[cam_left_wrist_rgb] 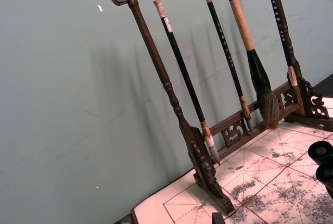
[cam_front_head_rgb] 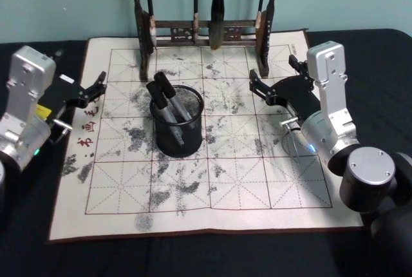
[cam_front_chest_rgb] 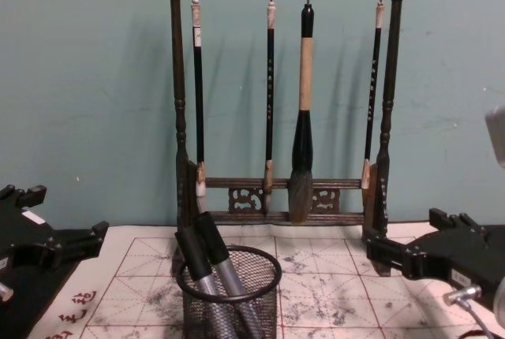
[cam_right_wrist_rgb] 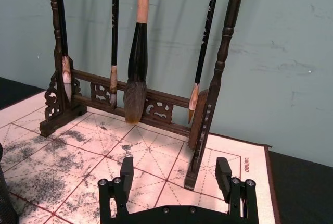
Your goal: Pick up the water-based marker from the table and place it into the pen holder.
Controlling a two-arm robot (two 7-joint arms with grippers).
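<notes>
Two grey-barrelled, black-capped markers (cam_front_head_rgb: pixel 166 100) lean in the black mesh pen holder (cam_front_head_rgb: pixel 177 125), between the open, empty left hand (cam_front_head_rgb: pixel 96 90) and open, empty right hand (cam_front_head_rgb: pixel 261 87).

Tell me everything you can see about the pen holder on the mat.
The pen holder is a short round cup of black wire mesh with a solid dark rim, standing upright on the ink-stained calligraphy mat, in front of the brush rack. Two markers with black caps and grey barrels lean inside it, caps up, tilted toward the robot's left and sticking out above the rim. No claw touches it: the left claw and right claw sit apart on either side.
</notes>
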